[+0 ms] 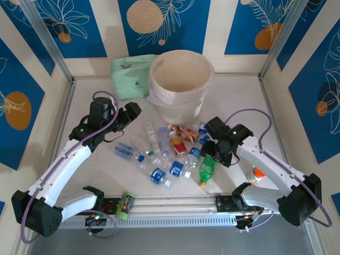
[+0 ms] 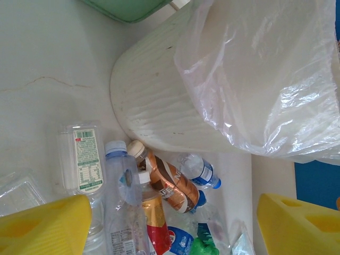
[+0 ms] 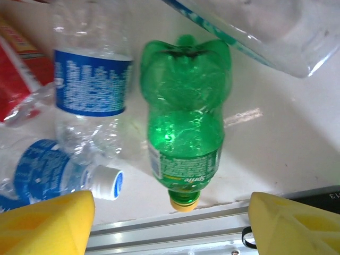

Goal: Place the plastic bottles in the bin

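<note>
— Plastic bottles? Heaped mid-bench, just near of the bin. Both jaws parted, empty.
— Green bottle below right jaws: likely light, thin, slick, crushable. Best pinched across the waist.

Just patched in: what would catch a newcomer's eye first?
The cream bin, bag-lined and seemingly empty, stands at the far middle of the table. A heap of plastic bottles sprawls in front of it. The open right hand hangs over a green bottle lying near the front rail.

Robot lab — 2 arms (panelled enclosure).
</note>
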